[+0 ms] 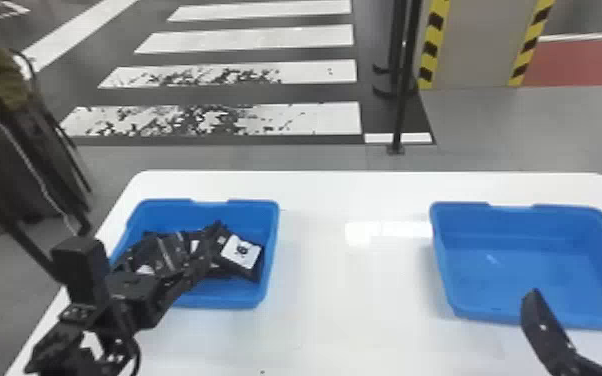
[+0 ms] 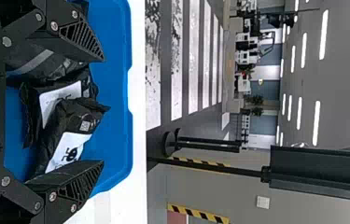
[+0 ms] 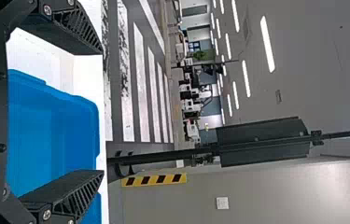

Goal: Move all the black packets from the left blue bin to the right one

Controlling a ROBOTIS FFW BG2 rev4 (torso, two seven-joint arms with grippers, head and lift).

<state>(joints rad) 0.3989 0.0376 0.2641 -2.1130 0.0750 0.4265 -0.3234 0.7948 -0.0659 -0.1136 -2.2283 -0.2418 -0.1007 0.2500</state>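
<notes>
the left hand [image 2: 102,111], a pair of flat black fingers, is spread wide with nothing between its tips; it hangs over the shallow blue plastic left bin [image 1: 230,300], the arm coming in across the near left corner; in that bin the soft black packets lie in a loose heap, and the one to judge by is the glossy black packet with a white label [image 1: 241,251], lying label up near the bin's right wall; the left hand is plainly the nearer one, for the right hand [image 1: 577,292], also spread and holding nothing, waits at the near edge of the matching blue right bin [image 1: 505,265], on the other side of the white bench [image 1: 315,340]; from the left hand the labelled packet lies down and forward, rather to the right, closer to the right-side finger; its long axis slants, one crimped end pointing to the far left, the other to the near right; so the next move likely calls for the left hand to shift a little right, turn until its fingers straddle the packet's narrow width, and sink; a neighbouring dark packet [image 2: 51,100] presses beside it and could be pinched too; the loose wrapping would probably crumple and sag when lifted
</notes>
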